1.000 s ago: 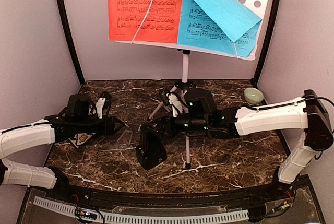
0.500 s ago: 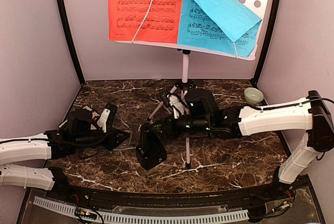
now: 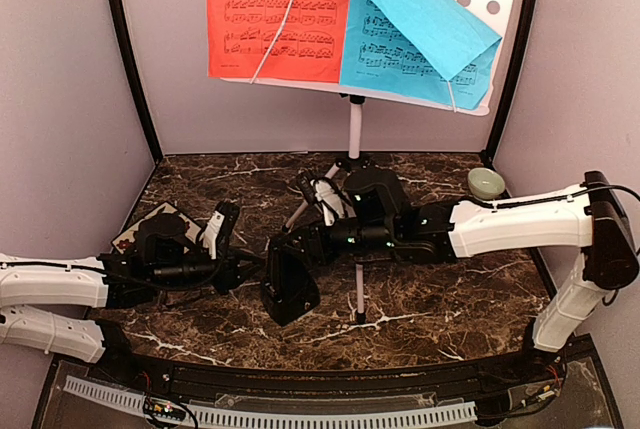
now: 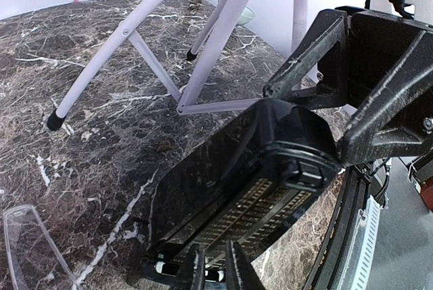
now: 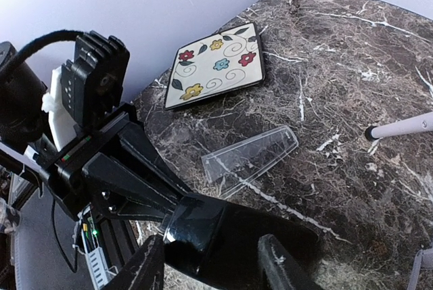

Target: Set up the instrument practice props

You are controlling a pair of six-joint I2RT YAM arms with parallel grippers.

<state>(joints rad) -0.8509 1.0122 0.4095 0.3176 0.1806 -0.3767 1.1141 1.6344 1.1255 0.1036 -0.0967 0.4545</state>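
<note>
Small black pyramid-shaped metronome point(image 3: 288, 289), seemingly rigid and slick, is being pinched by right hand point(image 5: 215, 266) at narrow top, left hand point(image 4: 213, 270) at front face.

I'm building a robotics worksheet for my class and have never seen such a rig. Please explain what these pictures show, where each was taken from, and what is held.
These are two robot arms, each ending in a two-finger gripper. One picture looks down from above them; the other two come from wrist cameras. On the table are a music stand bearing a red sheet and a blue sheet, a black metronome, a clear cover, a floral tile and a green bowl. The right gripper clasps the metronome's top. The left gripper has its fingers nearly together at the metronome's front face; whether they pinch it is unclear.
</note>
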